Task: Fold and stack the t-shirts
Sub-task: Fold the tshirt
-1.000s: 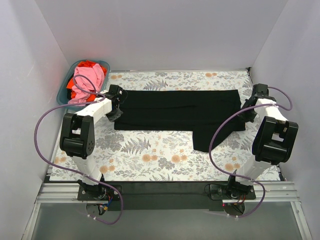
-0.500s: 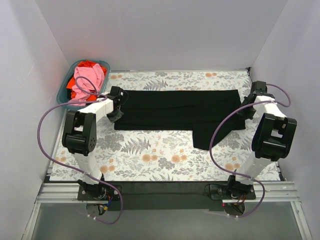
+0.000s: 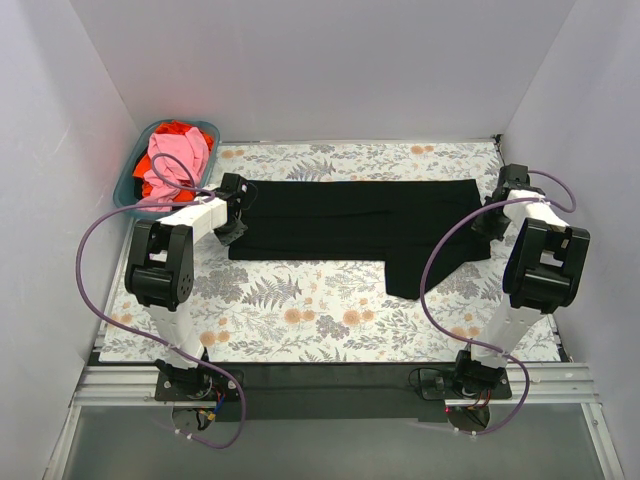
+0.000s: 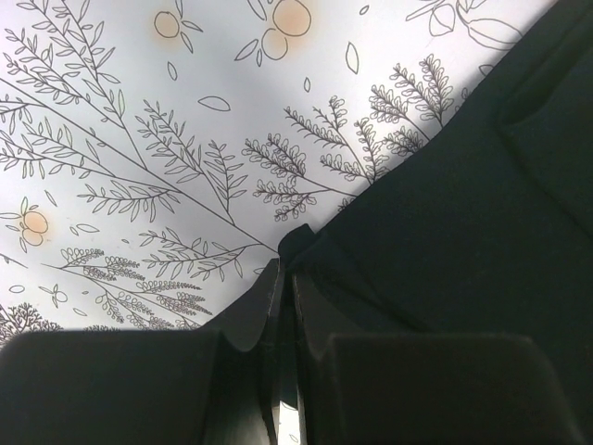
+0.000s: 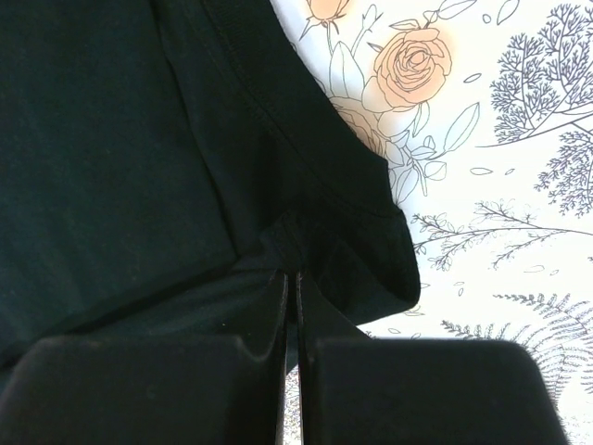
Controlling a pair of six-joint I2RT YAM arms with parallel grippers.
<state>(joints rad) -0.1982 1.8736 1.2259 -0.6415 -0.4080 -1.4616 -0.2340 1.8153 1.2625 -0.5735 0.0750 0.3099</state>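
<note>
Both arms have shifted slightly, with the left gripper (image 4: 283,269) and right gripper (image 5: 290,273) pinched shut on the 9 and 3 o'clock ends of the black t-shirt (image 3: 360,225) on the tabletop (image 3: 300,300), so they should move evenly, keeping it taut.

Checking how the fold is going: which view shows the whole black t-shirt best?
Top external: the black t-shirt lies there whole, a long band with one flap toward the near edge. Each wrist view shows only a corner of it against the floral cover.
</note>
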